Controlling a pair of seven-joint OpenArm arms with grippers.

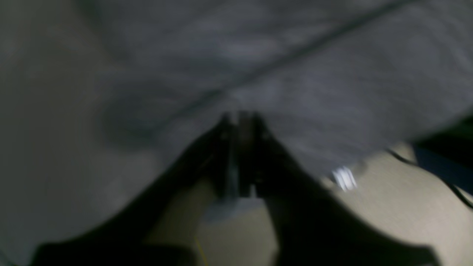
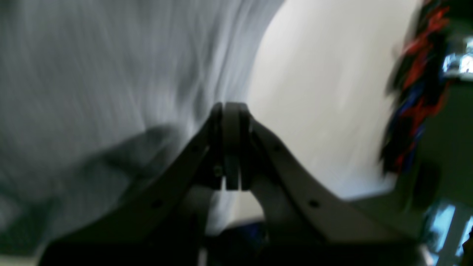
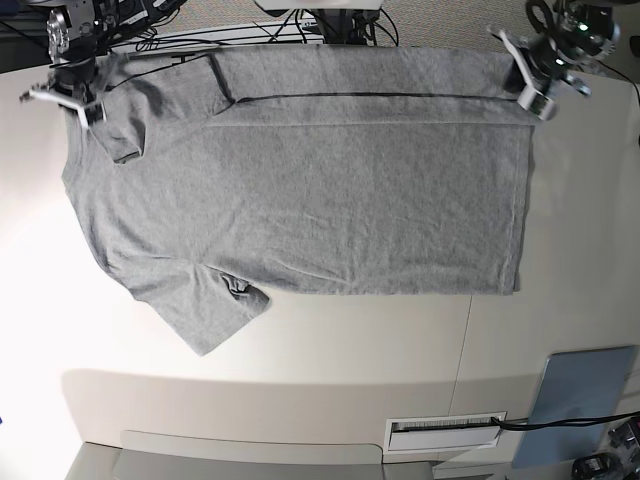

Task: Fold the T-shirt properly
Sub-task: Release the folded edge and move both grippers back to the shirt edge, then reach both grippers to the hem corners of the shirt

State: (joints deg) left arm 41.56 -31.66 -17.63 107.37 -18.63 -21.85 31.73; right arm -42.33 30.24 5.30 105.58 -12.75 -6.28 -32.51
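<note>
Large heather-grey cotton T-shirt (image 3: 310,190) spread across the white table (image 3: 330,350), its top edge pinched at upper left by the right gripper (image 3: 68,98) and at upper right by the left gripper (image 3: 528,80).

My left gripper (image 3: 531,80) sits upper right in the base view, my right gripper (image 3: 68,98) upper left; both have jaws pressed together.

Grey-blue pad (image 3: 583,393) at table (image 3: 330,350) corner
</note>
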